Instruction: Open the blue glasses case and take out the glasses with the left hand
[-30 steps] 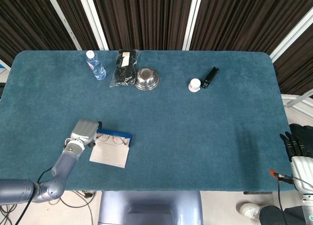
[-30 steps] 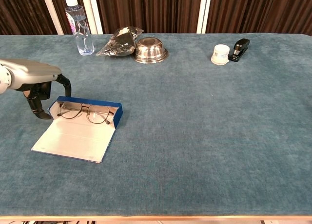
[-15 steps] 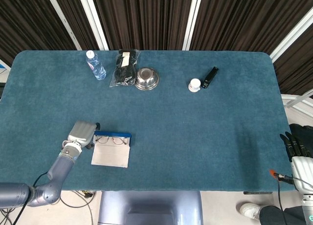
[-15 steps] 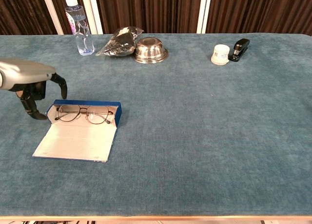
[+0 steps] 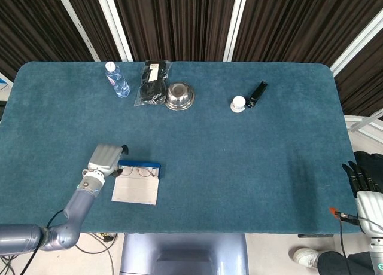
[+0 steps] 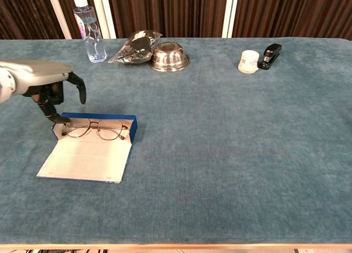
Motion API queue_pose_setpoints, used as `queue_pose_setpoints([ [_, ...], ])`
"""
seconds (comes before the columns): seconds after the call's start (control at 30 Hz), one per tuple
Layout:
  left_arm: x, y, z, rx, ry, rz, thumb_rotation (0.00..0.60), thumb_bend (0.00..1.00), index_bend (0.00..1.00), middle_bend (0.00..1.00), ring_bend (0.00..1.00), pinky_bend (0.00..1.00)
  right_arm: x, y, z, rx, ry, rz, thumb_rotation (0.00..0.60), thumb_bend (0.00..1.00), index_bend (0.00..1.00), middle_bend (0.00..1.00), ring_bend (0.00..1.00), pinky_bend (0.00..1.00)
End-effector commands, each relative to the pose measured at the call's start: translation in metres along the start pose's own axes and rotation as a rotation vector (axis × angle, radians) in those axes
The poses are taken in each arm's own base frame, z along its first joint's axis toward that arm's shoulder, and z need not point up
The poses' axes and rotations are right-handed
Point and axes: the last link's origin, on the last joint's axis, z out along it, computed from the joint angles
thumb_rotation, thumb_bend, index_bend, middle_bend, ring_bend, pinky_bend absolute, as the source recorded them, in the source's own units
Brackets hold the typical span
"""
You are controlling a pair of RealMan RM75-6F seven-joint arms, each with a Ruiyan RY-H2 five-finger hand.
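The blue glasses case lies open at the table's front left, its pale lid flat toward the front edge. Thin-framed glasses rest in its blue tray. My left hand hovers over the case's left end, fingers spread and pointing down, one fingertip near the left temple of the glasses. It holds nothing. My right hand hangs off the table's right front edge, fingers straight, seen only in the head view.
Along the far side stand a water bottle, a dark bag, a steel bowl, a white jar and a black stapler. Blue cloth covers the table.
The case shifted slightly and squared up to the table edge. My left hand rose and moved right, over the case's left end, with its fingers slightly less spread.
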Motion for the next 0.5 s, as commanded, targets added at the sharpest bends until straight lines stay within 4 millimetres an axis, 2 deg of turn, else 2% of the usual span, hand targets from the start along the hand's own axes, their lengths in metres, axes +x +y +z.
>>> queue_pose_setpoints([
  [0.03, 0.0, 0.008, 0.005, -0.01, 0.001, -0.007, 0.6, 0.25, 0.4, 1.0, 0.89, 0.9, 0.0, 0.0, 0.0, -0.001, -0.001, 0.001, 0.6, 0.16, 0.0, 0.0, 0.0, 0.21],
  [0.33, 0.0, 0.03, 0.014, -0.035, 0.012, 0.001, 0.6, 0.29, 0.42, 1.0, 0.9, 0.9, 0.0, 0.0, 0.0, -0.002, -0.002, 0.004, 0.6, 0.16, 0.0, 0.0, 0.0, 0.21],
  [0.5, -0.002, 0.034, 0.014, -0.038, 0.007, 0.008, 0.6, 0.31, 0.44, 1.0, 0.91, 0.91, 0.0, 0.001, 0.001, -0.002, -0.003, 0.005, 0.6, 0.16, 0.0, 0.0, 0.0, 0.21],
])
